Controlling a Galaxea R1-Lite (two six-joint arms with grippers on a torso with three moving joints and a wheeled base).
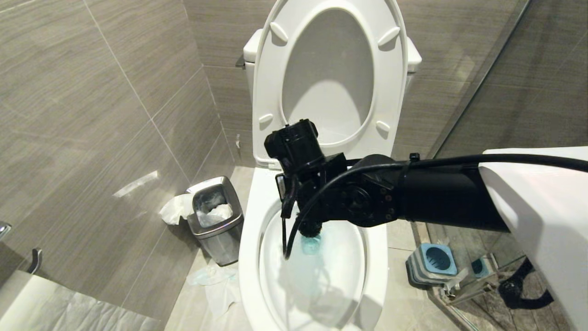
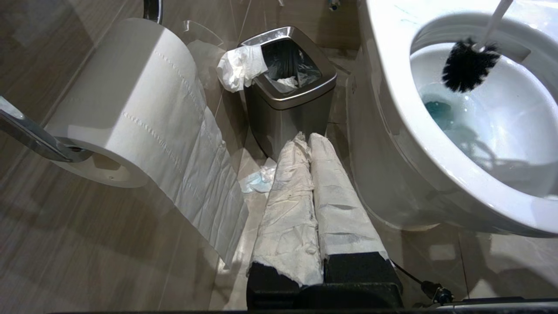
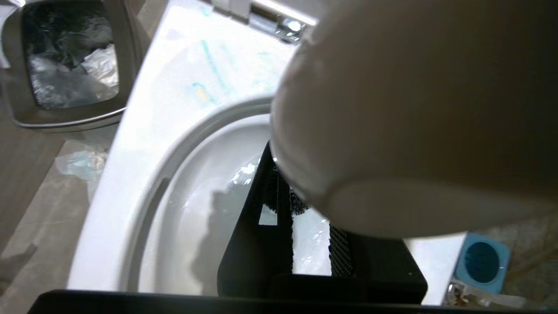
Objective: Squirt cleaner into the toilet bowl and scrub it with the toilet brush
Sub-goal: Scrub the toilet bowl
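Room: grey-tiled bathroom, steel waste bin (image 1: 216, 216) beside the toilet bowl (image 1: 250, 257), seat raised, blue-topped brush holder (image 1: 434, 262) on the floor on the other side.
Cleaner: teal tint (image 2: 438, 111) in the water and streaked on the porcelain rim (image 3: 209, 83).
Brush location: toilet brush (image 2: 468, 65) head inside the basin, above the tinted water, near the back wall; contact with porcelain not clear.
Right gripper (image 3: 301, 218): over the bowl, pointing down, clamped on the white handle, which fills much of the wrist view; bristles directly below the claw.
Left gripper (image 2: 311, 148): parked low beside the bowl, paper-wrapped fingers (image 2: 290, 205) pressed together, holding nothing.
Risk, splash: likely flicking of blue water onto rim and floor if scrubbed fast.
Risk, slip: smooth handle could rotate or slide in the grip under side load.
Risk, cable: dangling cable (image 1: 287, 230) near the basin could dip or snag.
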